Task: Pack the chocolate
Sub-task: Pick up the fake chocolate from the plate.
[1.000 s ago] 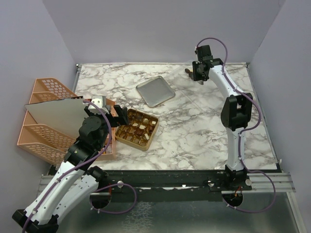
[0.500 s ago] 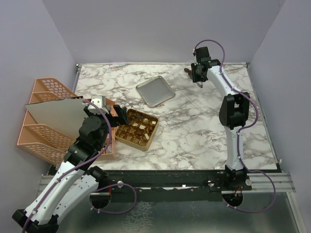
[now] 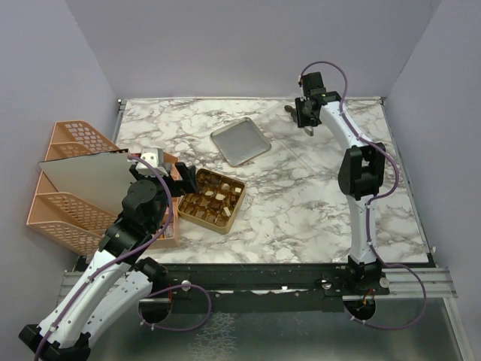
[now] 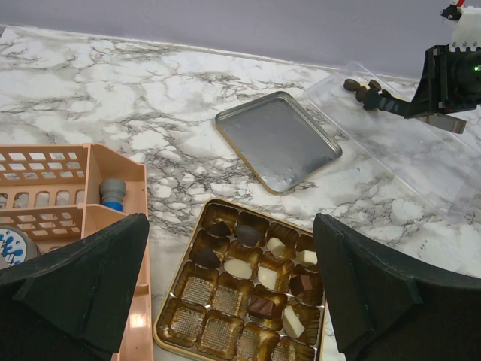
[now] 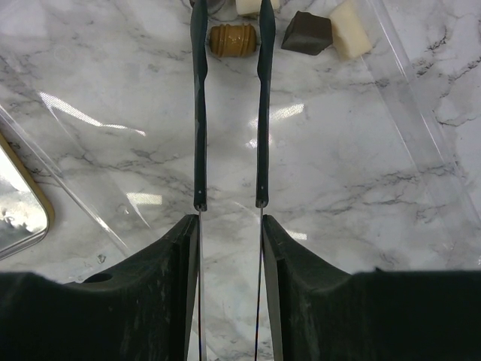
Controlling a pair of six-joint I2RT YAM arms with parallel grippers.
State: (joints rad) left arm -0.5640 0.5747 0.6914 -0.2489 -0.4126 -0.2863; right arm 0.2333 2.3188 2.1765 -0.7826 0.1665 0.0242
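Note:
The golden tray (image 3: 213, 200) holds several dark, light brown and cream chocolates (image 4: 274, 259) in its far and right cells; the near left cells are bare. My left gripper (image 3: 186, 183) is open and empty high above the table, fingers wide to either side. My right gripper (image 3: 304, 114) is shut on thin dark tongs (image 5: 199, 113) at the back of the table. A light brown barrel chocolate (image 5: 233, 39) shows between the tong blades near their tips. A dark piece (image 5: 306, 34) and a cream piece (image 5: 352, 37) lie beside it.
The loose pieces lie on a clear plastic sheet (image 4: 406, 150). A silver square tin (image 3: 240, 141) lies between the tray and the right gripper. An orange box (image 4: 113, 192) and orange file racks (image 3: 68, 180) stand left of the tray.
My right gripper with the tongs has shifted slightly down. The left arm has not moved.

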